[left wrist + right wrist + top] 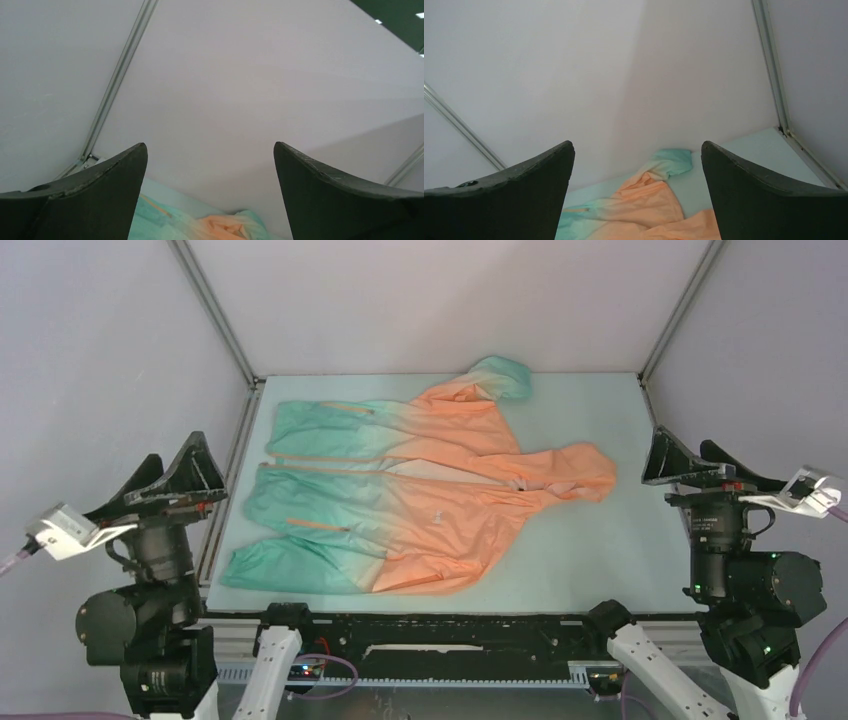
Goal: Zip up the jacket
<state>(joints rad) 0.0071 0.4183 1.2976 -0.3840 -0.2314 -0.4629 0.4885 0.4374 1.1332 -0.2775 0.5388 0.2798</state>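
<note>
The jacket [410,500] lies flat on the pale table, with its teal hem to the left and its orange hood [575,470] to the right. Its front zip line [400,472] runs left to right across the middle, and the front gapes a little near the collar. One sleeve ends in a teal cuff [505,375] at the back. My left gripper [172,455] is open and raised off the table's left edge, with nothing in it. My right gripper [685,445] is open and raised at the right edge, also empty. The left wrist view [210,145] shows a strip of jacket [220,225]. The right wrist view [637,142] shows the sleeve [659,200].
White enclosure walls with metal frame posts [215,310] surround the table [600,540]. A black rail [450,625] runs along the near edge between the arm bases.
</note>
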